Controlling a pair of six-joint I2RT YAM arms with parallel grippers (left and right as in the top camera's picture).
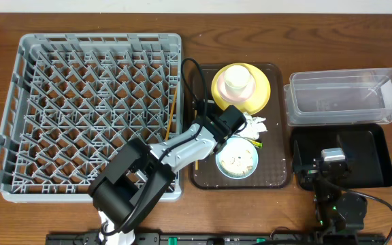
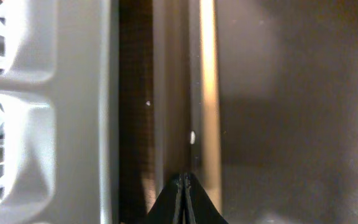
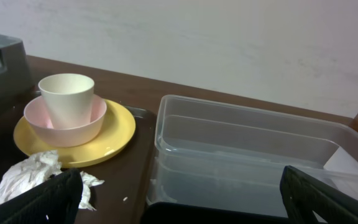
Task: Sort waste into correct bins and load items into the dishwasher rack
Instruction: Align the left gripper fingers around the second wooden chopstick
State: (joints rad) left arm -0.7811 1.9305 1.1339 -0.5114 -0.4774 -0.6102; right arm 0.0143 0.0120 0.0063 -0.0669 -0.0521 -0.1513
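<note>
My left gripper [image 1: 201,126] is shut and empty at the brown serving tray's left rim, tips [image 2: 185,179] just left of a wooden chopstick [image 2: 207,93] lying along the rim [image 1: 197,163]. Another chopstick [image 1: 172,112] lies in the grey rack [image 1: 19,102], at its right side. The yellow plate [image 1: 264,95] holds a pale bowl [image 3: 79,127] with a white cup [image 1: 237,79] in it. The crumpled tissue [image 1: 255,125], a light blue bowl of rice crumbs [image 1: 237,160] and a small wrapper [image 1: 256,144] sit on the tray. My right gripper [image 1: 332,160] is open and empty over the black tray [image 1: 376,156].
The clear tub [image 1: 346,99] stands behind the black tray, at the back right. The brown serving tray [image 1: 278,173] lies between the rack and the bins. The rack's wall [image 2: 42,112] is close to the left of my left gripper.
</note>
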